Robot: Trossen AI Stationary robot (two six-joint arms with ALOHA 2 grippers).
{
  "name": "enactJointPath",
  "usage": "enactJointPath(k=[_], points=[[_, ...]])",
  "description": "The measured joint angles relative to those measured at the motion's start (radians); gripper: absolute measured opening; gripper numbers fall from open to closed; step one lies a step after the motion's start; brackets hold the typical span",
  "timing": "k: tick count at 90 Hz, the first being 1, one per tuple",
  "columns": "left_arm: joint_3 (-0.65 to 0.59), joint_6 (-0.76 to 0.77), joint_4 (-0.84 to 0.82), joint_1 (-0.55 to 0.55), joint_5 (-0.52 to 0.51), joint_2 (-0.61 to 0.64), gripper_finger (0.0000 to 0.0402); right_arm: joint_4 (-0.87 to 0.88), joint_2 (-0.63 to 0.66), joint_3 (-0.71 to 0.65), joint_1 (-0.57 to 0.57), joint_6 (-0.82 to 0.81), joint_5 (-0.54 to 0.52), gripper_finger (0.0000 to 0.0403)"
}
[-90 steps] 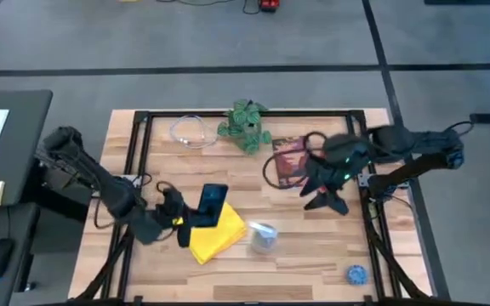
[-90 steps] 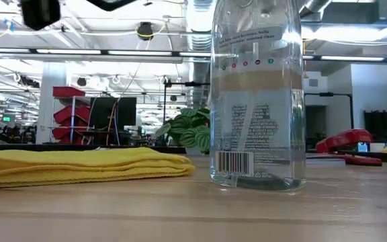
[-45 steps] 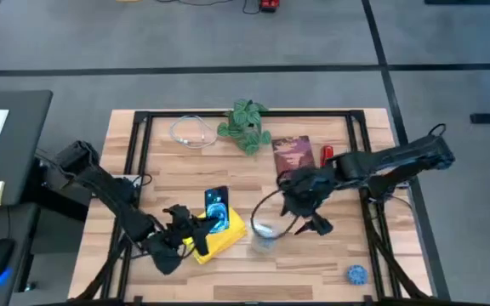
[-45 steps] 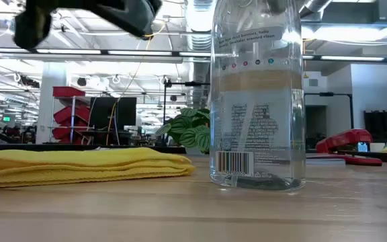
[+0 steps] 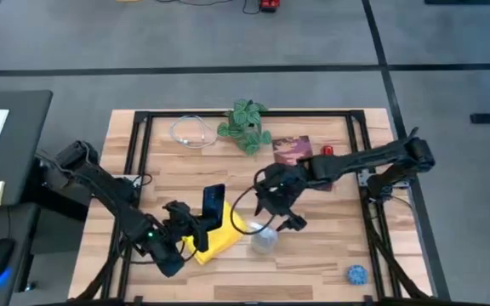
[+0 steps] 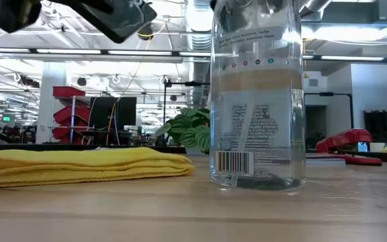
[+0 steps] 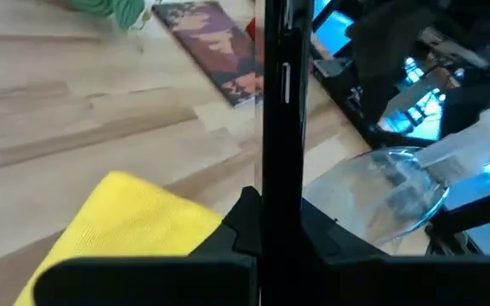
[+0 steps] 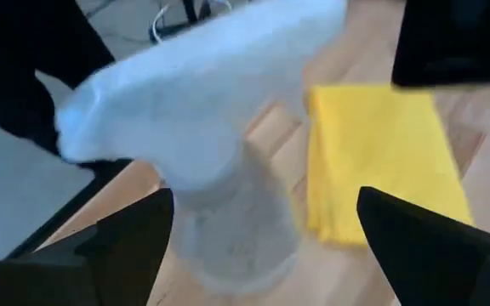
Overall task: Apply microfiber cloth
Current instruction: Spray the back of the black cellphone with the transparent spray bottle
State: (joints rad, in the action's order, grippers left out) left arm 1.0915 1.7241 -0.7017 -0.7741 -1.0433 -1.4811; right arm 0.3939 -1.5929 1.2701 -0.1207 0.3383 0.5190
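Right claw has been brought over the spray bottle, fingers spread and empty; left claw remains clamped on the phone above the microfiber cloth, not yet applied

Left gripper clamps the upright black slab phone over the bright yellow microfiber cloth; right gripper open-fingered beside the clear plastic spray bottle.

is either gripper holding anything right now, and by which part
The left gripper holds the black phone upright on edge, clamped at its lower end, above the microfiber cloth. The right gripper is open around the spray bottle, not gripping it.
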Motion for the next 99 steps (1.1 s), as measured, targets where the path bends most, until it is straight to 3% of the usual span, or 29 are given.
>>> enactJointPath(k=[30, 67, 99], points=[[0.132, 0.035, -0.172, -0.002, 0.096, 0.000, 0.0001, -0.104, 0.002, 0.001, -0.048, 0.000, 0.001, 0.0357], [0.139, 0.070, -0.165, -0.001, 0.134, 0.000, 0.0001, -0.154, 0.002, 0.001, -0.105, -0.052, -0.127, 0.0357], [0.239, -0.078, -0.155, 0.096, 0.204, 0.000, 0.0001, -0.171, 0.002, 0.001, -0.106, -0.113, -0.132, 0.0356]])
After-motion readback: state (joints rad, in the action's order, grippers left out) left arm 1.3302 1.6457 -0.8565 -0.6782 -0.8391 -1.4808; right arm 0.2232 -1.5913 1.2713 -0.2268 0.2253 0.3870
